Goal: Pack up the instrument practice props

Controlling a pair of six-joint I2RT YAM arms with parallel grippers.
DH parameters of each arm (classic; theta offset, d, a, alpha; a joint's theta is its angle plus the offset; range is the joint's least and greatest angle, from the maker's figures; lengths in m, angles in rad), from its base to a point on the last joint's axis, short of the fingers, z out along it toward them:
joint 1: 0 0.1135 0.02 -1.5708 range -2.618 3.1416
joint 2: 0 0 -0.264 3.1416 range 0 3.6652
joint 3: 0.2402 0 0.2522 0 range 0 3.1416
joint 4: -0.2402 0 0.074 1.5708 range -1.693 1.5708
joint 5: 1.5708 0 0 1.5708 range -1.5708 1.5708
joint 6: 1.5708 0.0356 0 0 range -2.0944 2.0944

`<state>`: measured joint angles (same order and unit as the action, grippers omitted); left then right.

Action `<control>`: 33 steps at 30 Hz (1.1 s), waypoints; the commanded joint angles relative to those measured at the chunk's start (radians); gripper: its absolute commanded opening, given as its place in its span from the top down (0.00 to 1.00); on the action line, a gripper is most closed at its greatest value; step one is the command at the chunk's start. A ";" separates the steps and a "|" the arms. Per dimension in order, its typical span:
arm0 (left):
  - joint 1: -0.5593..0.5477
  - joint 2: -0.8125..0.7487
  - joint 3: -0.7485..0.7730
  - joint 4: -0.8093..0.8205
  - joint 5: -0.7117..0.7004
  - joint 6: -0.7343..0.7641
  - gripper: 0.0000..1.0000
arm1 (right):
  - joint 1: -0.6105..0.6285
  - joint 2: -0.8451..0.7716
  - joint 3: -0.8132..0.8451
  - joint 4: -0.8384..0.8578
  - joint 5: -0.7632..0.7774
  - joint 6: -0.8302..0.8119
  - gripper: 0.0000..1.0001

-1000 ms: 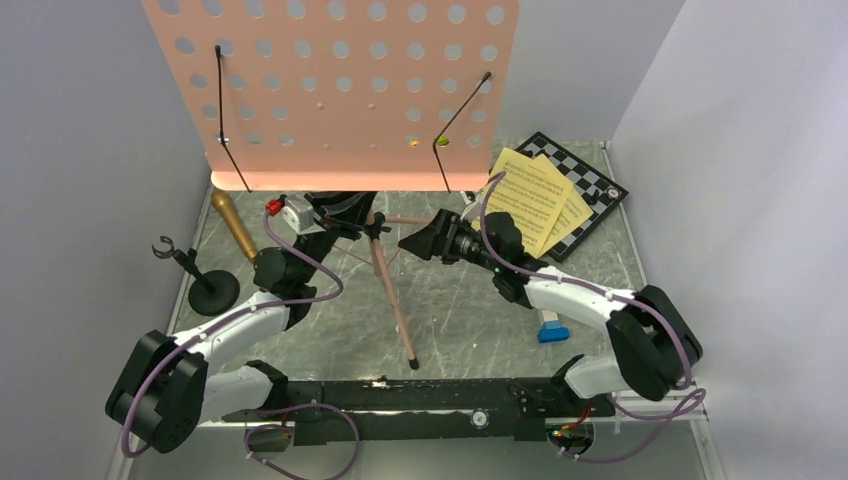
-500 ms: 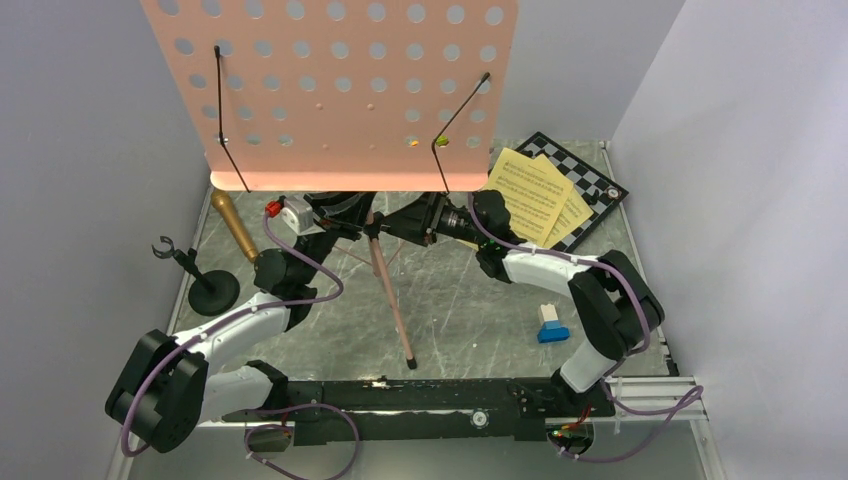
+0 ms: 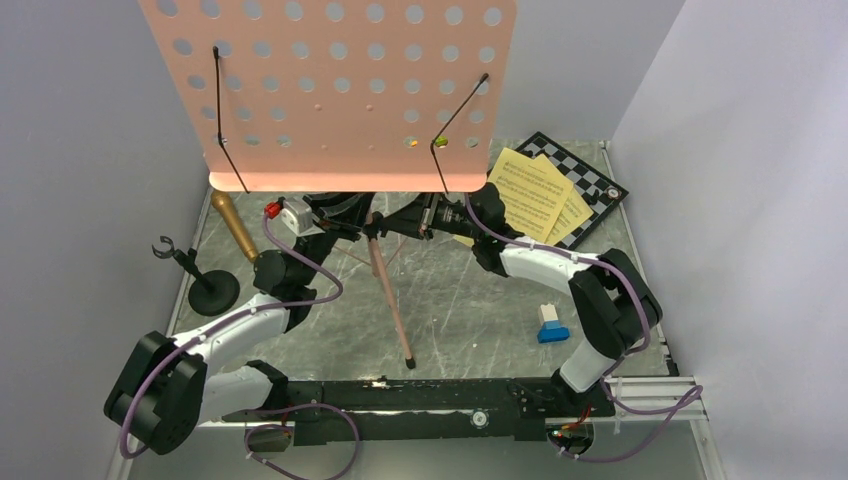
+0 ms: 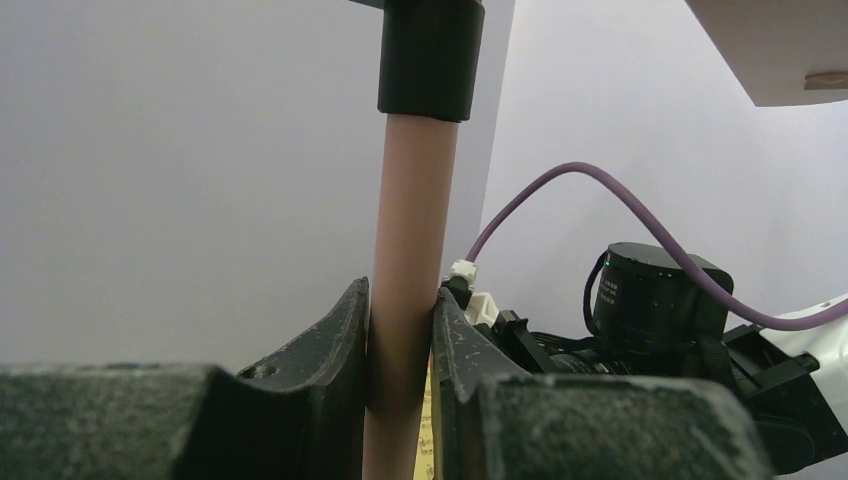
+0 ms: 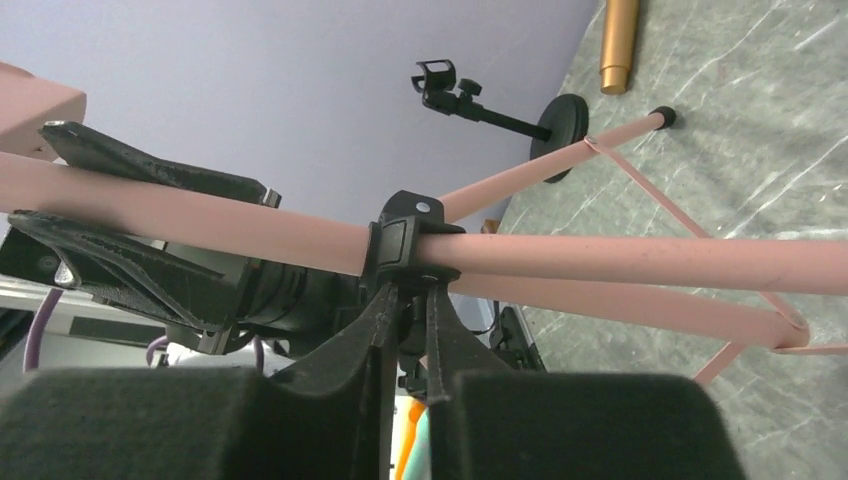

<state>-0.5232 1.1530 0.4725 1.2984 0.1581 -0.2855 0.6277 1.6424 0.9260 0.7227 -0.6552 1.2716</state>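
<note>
My right gripper [image 5: 405,300] has just swung in from the right and pinched shut on the black collar [image 5: 402,238] sitting just above its fingertips, where the legs meet the pole. My left gripper [image 4: 400,315] is clamped on the pink pole of the stand [image 3: 340,90], which runs straight up between its fingers. With both holds on, I judge folding can start. The stand is upright, its perforated desk above both grippers and its legs spread.
</note>
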 commanded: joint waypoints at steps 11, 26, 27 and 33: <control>-0.012 0.026 -0.085 -0.274 -0.051 -0.129 1.00 | 0.037 -0.153 0.000 -0.283 0.217 -0.604 0.47; -0.103 0.156 -0.146 -0.274 -0.146 -0.165 1.00 | 0.007 -0.439 -0.325 0.024 0.402 -0.805 0.17; -0.115 0.160 -0.152 -0.275 -0.154 -0.168 1.00 | 0.007 -0.442 -0.348 0.091 0.404 -0.817 0.16; -0.169 0.171 -0.245 -0.244 -0.209 -0.188 1.00 | 0.007 -0.392 -0.305 0.254 0.328 -0.781 0.13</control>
<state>-0.6281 1.2194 0.4099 1.4471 -0.0147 -0.2996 0.6353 1.2293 0.5705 0.7532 -0.2939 0.5056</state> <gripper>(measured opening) 0.266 0.859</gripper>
